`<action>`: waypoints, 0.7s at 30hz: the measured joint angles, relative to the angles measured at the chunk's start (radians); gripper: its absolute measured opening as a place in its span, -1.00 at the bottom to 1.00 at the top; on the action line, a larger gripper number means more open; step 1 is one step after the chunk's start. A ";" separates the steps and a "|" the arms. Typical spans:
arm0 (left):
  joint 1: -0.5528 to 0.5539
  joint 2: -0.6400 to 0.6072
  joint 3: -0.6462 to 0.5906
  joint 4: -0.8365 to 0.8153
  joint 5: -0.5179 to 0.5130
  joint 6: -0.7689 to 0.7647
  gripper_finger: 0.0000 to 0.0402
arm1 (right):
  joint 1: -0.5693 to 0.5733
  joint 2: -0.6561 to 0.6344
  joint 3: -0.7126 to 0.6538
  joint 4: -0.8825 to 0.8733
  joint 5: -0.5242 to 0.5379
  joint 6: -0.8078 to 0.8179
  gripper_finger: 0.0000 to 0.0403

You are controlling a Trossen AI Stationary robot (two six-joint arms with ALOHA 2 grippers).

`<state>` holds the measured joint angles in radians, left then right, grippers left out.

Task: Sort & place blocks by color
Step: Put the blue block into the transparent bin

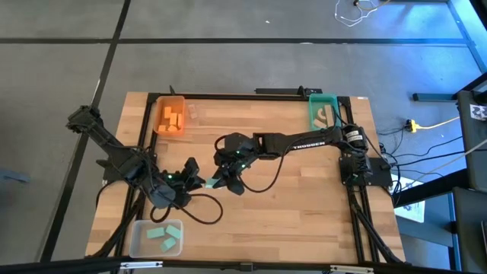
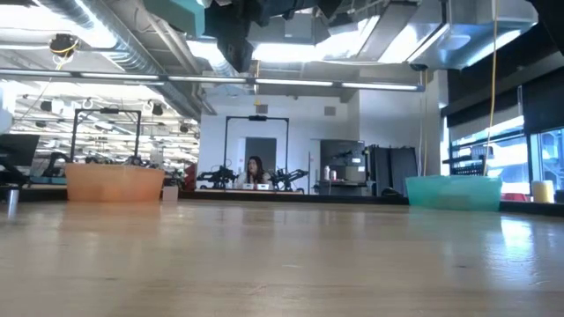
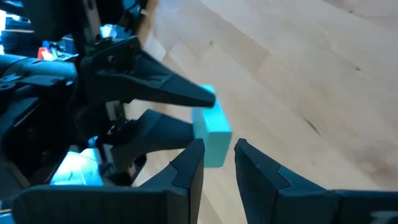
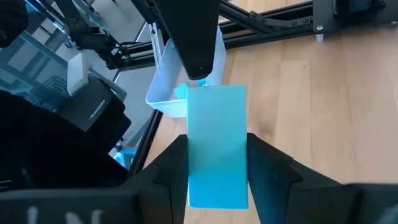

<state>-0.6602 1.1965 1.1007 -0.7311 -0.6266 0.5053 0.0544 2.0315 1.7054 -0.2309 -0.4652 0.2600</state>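
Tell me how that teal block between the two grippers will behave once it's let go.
The teal block looks rigid, with flat faces, so it likely won't roll. It seems light: the right gripper carries it by two sides. Its smooth faces might slip; dropped on end, it may tip.

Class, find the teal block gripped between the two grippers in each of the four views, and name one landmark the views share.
High: teal block at table centre-left.
Low: top edge, probably.
Left wrist: centre.
Right wrist: centre, in right gripper.
Landmark: wooden table top.
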 joint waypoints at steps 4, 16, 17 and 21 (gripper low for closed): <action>0.023 -0.001 0.000 0.002 0.060 0.003 -0.60 | 0.000 0.000 0.000 0.016 0.000 0.000 -0.37; 0.057 -0.001 0.000 0.004 0.089 0.004 -0.60 | 0.000 0.000 -0.001 0.023 -0.005 0.000 -0.37; 0.058 -0.001 0.000 0.004 0.091 0.008 -0.60 | 0.000 0.000 -0.001 0.024 -0.005 0.000 -0.37; 0.058 -0.001 0.000 0.008 0.086 0.069 -0.60 | 0.000 0.000 -0.001 0.027 -0.007 0.000 -0.37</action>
<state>-0.6022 1.1954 1.1007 -0.7234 -0.5402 0.5745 0.0544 2.0315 1.7046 -0.2038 -0.4719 0.2600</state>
